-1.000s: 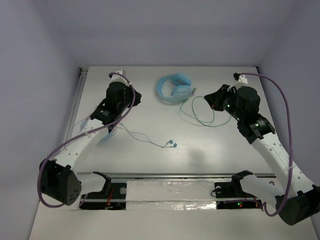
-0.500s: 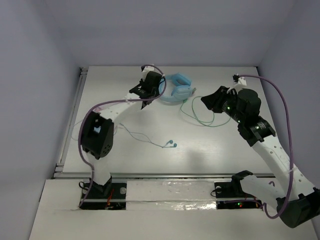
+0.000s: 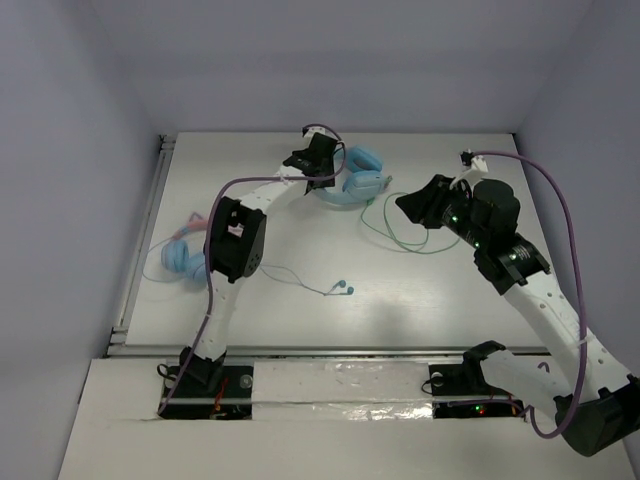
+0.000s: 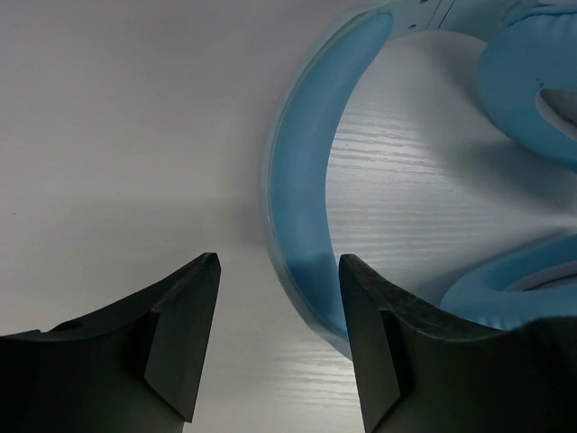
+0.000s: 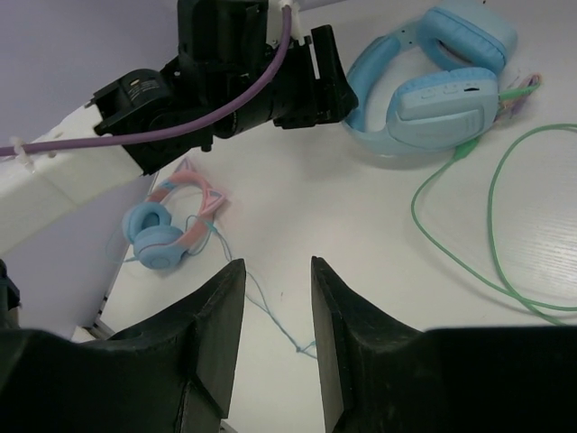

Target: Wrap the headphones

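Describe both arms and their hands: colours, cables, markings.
The left arm and right arm have white links and black joints. A purple cable loops along each. The left hand and right hand each have two black wedge-shaped fingers.

txt: none legible | headphones cup: tiny marks, poss. print, unreadable

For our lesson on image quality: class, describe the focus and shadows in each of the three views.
Top external: even, soft light, faint shadows on the table. Left wrist: the left end effector is dark and soft, the headphones sharper. Right wrist: the right end effector is blurred, the headphones crisp.
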